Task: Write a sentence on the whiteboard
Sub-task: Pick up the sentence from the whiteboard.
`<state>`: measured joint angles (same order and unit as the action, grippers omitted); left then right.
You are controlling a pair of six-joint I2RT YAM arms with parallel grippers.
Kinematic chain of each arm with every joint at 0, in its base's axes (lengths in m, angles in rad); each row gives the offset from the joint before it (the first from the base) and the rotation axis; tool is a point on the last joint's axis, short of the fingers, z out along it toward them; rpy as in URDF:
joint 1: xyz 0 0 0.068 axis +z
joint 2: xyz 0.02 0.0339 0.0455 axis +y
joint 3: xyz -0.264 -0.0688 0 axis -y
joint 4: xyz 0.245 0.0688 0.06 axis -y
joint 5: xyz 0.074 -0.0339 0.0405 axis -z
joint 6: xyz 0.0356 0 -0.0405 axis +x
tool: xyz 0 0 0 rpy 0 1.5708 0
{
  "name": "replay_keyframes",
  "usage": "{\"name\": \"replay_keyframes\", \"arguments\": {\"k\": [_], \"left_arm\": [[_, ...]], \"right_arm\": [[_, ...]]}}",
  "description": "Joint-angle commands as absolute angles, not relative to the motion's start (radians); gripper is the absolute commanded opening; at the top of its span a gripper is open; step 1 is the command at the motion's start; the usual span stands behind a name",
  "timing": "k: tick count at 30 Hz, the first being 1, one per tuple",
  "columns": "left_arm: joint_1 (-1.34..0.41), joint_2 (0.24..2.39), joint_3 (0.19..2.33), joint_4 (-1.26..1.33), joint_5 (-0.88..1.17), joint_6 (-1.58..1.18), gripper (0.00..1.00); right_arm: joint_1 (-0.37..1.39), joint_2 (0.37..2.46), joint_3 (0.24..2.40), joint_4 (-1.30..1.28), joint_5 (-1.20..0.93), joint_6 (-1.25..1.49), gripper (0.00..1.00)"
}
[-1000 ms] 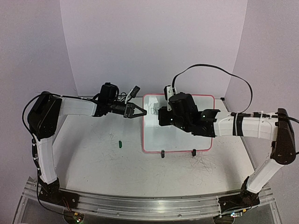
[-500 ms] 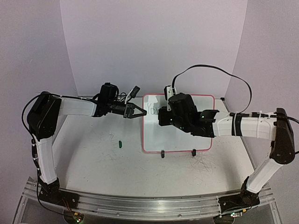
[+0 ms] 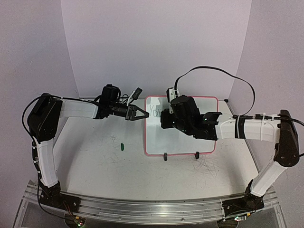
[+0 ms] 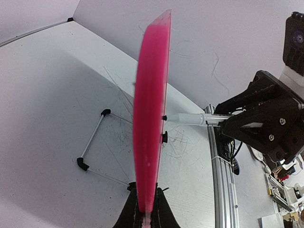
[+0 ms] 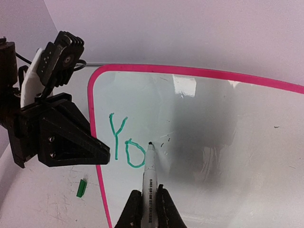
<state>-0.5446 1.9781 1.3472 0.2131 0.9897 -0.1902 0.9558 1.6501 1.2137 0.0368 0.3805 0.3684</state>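
Observation:
The whiteboard [image 3: 156, 140] has a pink frame and stands tilted on two black feet at mid-table. My left gripper [image 3: 141, 115] is shut on its left edge; the left wrist view shows that pink edge [image 4: 151, 118] end-on between the fingers [image 4: 164, 213]. My right gripper [image 5: 150, 202] is shut on a white marker [image 5: 150, 178]. The marker's dark tip touches the board just right of the green letters "Yo" of the sentence [image 5: 124, 142]. From above, the right gripper [image 3: 165, 118] covers the board's middle, with the green writing [image 3: 154, 111] beside it.
A green marker cap [image 3: 122, 147] lies on the scuffed tabletop left of the board and also shows as the cap [image 5: 81, 187] in the right wrist view. A wire stand [image 4: 92, 142] props the board from behind. A black cable [image 3: 213, 69] arcs over the right arm.
The right wrist has shifted a little to the left over the board. The left arm and the board have not moved.

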Motion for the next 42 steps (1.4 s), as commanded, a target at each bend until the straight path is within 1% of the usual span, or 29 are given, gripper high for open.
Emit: {"name": "replay_keyframes", "arguments": {"k": [1, 19, 42], "left_arm": [[-0.568, 1.943, 1.342, 0.216, 0.978, -0.162, 0.0], [-0.568, 1.948, 1.347, 0.216, 0.979, -0.164, 0.0], [-0.568, 1.948, 1.345, 0.216, 0.979, -0.164, 0.0]], "right_arm": [[0.952, 1.661, 1.222, 0.027, 0.401, 0.386, 0.0], [0.952, 1.646, 1.162, 0.014, 0.382, 0.413, 0.0], [0.952, 1.626, 1.157, -0.025, 0.396, 0.405, 0.0]]}}
